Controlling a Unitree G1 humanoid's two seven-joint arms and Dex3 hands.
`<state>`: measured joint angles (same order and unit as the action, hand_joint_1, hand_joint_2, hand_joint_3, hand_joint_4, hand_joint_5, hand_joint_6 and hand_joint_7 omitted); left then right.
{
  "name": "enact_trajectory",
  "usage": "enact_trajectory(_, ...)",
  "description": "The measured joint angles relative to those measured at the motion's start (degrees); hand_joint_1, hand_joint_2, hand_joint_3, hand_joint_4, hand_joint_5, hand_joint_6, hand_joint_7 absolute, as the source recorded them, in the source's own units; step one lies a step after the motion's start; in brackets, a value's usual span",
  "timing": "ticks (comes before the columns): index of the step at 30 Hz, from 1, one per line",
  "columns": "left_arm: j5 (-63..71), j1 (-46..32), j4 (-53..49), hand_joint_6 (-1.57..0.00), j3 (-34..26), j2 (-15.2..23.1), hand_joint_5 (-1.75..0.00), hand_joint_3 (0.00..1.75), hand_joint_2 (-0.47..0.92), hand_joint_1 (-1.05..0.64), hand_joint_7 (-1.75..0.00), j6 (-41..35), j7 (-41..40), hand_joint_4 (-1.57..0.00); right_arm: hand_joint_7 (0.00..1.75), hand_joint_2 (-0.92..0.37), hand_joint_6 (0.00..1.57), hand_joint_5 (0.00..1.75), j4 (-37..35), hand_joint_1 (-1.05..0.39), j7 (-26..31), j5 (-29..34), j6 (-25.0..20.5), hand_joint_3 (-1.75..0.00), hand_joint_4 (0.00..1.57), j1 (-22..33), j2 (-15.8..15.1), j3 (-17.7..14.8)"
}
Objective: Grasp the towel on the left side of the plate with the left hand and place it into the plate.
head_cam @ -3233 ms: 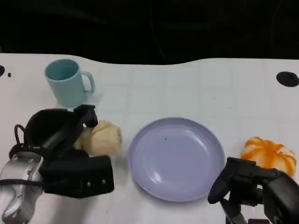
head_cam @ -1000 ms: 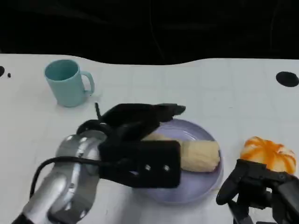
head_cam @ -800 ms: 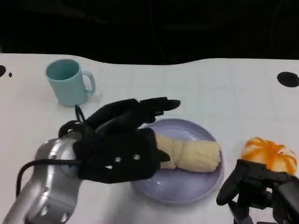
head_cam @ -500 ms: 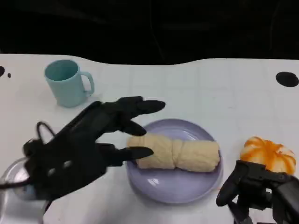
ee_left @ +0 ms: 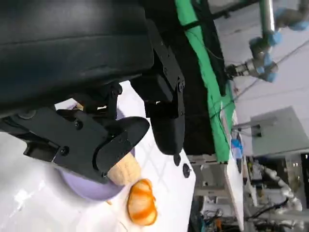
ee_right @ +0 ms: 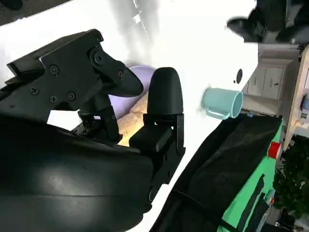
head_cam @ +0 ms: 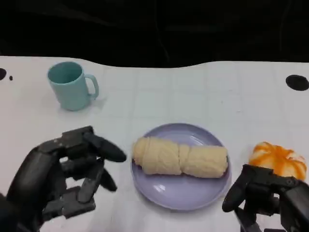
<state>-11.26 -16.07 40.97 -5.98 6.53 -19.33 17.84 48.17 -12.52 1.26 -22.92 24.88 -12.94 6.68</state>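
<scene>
The rolled cream towel (head_cam: 179, 156) lies across the lavender plate (head_cam: 181, 193), which sits near the table's (head_cam: 203, 92) front edge. The left hand (head_cam: 58, 176) hangs just beside the plate toward the table's left edge, apart from the towel, its fingers loosely curled and holding nothing. The right hand (head_cam: 263, 195) sits at the front right corner, fingers curled in on nothing, beside an orange pumpkin-shaped object (head_cam: 278, 159).
</scene>
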Motion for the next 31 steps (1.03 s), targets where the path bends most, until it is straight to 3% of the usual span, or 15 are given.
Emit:
enact_trajectory(6,-16.6,-5.6,6.7,-0.67,-5.1,-1.4,-1.75,1.32,0.60,-0.08,-1.70,-15.9,-3.9,-0.80,1.36,-0.59,0.68,1.67,0.0,-0.08,0.0,-0.1,-0.4,-1.03,0.74,-0.3,0.0,-0.1)
enact_trajectory(15,-33.9,-2.4,4.2,-0.67,-11.4,-1.2,-1.75,1.25,0.61,-0.11,-1.74,-29.5,-11.9,-0.80,1.36,-0.58,0.68,1.67,-0.4,-0.07,0.0,0.0,-0.4,-1.03,0.74,-0.5,0.0,-0.1)
enact_trajectory(24,-36.9,-0.6,1.6,-0.69,-11.7,-0.8,-1.75,1.21,0.60,-0.13,-1.72,-31.5,-15.0,-0.83,1.36,-0.58,0.68,1.68,-1.1,-0.07,-0.3,0.0,-0.4,-1.03,0.74,-0.6,-0.1,-0.1)
enact_trajectory(31,-36.3,-0.5,1.3,-0.70,-10.1,-0.1,-1.75,1.28,0.58,-0.13,-1.71,-30.8,-15.4,-0.83,1.36,-0.58,0.68,1.68,-1.3,-0.06,-0.7,-0.2,-0.3,-1.04,0.74,-0.8,-0.1,-0.5)
